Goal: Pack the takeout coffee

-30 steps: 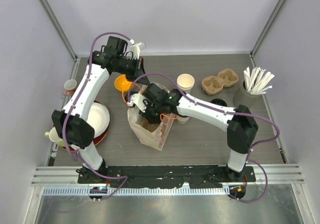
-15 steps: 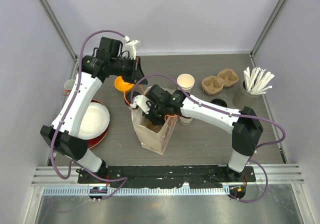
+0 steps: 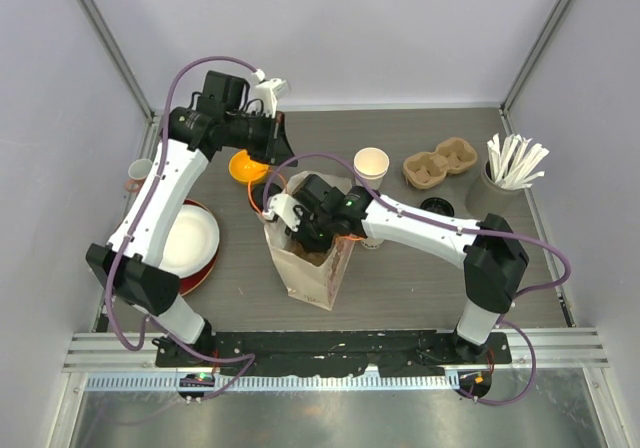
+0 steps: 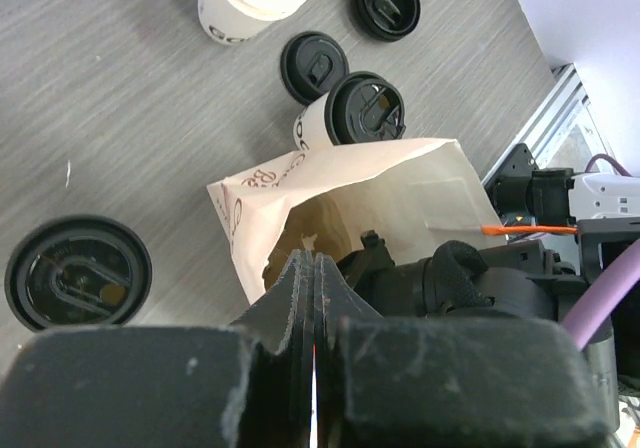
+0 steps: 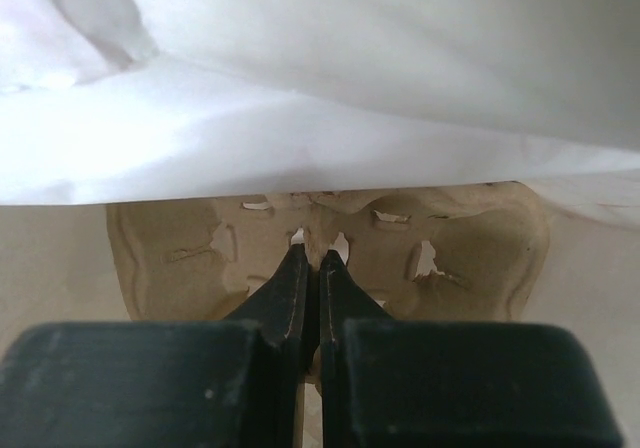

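A takeout coffee cup (image 4: 364, 109) with a black lid stands right beside the open paper bag (image 4: 400, 183); it peeks out under my right arm in the top view (image 3: 372, 240). A second black lid (image 4: 78, 271) shows large at the left, with whatever is under it hidden. My right gripper (image 5: 312, 258) is down inside the bag (image 3: 312, 268), shut on the middle ridge of a brown pulp cup carrier (image 5: 180, 248). My left gripper (image 4: 315, 268) is shut and empty, held high over the bag's far side (image 3: 278, 146).
An open lidless cup (image 3: 371, 165), a second pulp carrier (image 3: 440, 163) and a holder of stir sticks (image 3: 510, 173) stand at the back right. Loose lids (image 4: 315, 65) (image 4: 388, 3) lie near the cup. An orange bowl (image 3: 243, 166), a white plate (image 3: 185, 243) and a pinkish cup (image 3: 140, 172) are on the left.
My left arm has lifted and drawn back from the bag towards the far side. My right gripper has gone lower into the bag, which has shifted slightly towards the near right.
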You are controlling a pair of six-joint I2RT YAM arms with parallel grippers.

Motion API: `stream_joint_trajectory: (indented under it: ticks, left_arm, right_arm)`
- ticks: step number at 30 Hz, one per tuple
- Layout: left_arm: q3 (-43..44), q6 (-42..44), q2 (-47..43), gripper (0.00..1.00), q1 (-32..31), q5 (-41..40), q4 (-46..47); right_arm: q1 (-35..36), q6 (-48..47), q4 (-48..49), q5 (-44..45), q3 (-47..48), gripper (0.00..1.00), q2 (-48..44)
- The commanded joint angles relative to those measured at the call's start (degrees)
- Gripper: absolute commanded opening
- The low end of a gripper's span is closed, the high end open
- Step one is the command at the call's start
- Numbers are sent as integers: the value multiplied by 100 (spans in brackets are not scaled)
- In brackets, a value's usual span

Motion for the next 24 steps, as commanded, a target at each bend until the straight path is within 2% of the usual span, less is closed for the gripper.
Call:
stream_joint_trajectory:
  ticks: [1,2,3,4,6,7,10,12,14,21,24]
  left_arm:
    - [405,333,334,0,71,498,-130]
    - [484,333,396,2,88,535,-174]
    - [572,341,449,8,115,614,-314]
    - [808,342,502,26,167,684,-394]
    - [1343,245,669,45,273,956,-656]
    - [1538,219,713,58,421,1009,-737]
    - [2240,148,845,70,886,1203,-913]
    - [2523,192,880,76,1107,1239,-1027]
    - [2542,245,880,78,1275,1239,-1097]
    - [1340,482,46,77,1328,1353,-1185]
    - [918,26,-227,74,1328,1387,-1176]
  right_arm:
    - [-88,40,407,138,-27,2,64]
    - [-79,48,433,121,-1,2,91]
    - [-79,66,442,112,8,2,117]
    - [-79,127,451,86,8,2,126]
    - [-79,206,434,16,26,2,117]
    - [-79,354,451,42,9,2,100]
    - [-44,531,408,251,-18,2,12]
    - [-44,584,320,393,-9,3,-41]
    - [-35,637,206,516,26,3,-93]
    - [-44,970,-6,342,307,3,-50]
    - [-44,1059,91,279,299,3,-76]
